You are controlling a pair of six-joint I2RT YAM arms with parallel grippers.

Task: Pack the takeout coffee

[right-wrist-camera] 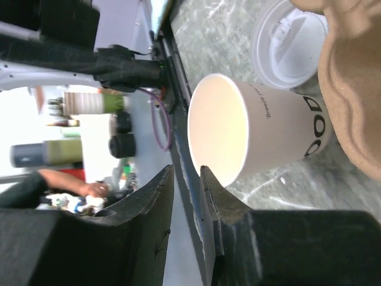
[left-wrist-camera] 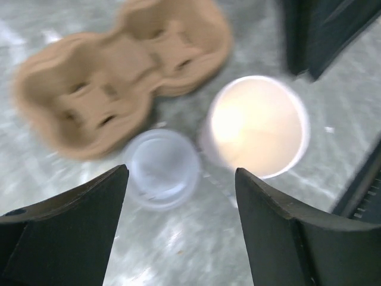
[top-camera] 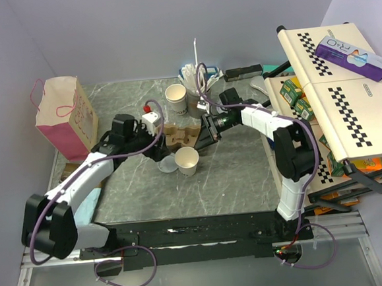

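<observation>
The off-white paper cup (top-camera: pixel 187 160) stands upright on the grey table, its round white lid (top-camera: pixel 169 164) flat beside it on its left. Just behind them lies the brown cardboard tray (top-camera: pixel 180 136). My left gripper (top-camera: pixel 157 149) is open and empty, hovering above the lid (left-wrist-camera: pixel 162 167), with the cup (left-wrist-camera: pixel 259 125) and tray (left-wrist-camera: pixel 119 71) beyond it. My right gripper (top-camera: pixel 204 138) is by the tray's right end. In the right wrist view my right gripper (right-wrist-camera: pixel 186 173) has its jaws almost together with nothing between them, short of the cup (right-wrist-camera: pixel 250 140) and the lid (right-wrist-camera: pixel 289 44).
A second off-white cup (top-camera: pixel 176 99) stands behind the tray, with straws and stirrers (top-camera: pixel 195 70) behind it. A pink paper bag (top-camera: pixel 66 116) stands at the left. A rack with checkered panels and boxes (top-camera: pixel 333 98) lines the right side.
</observation>
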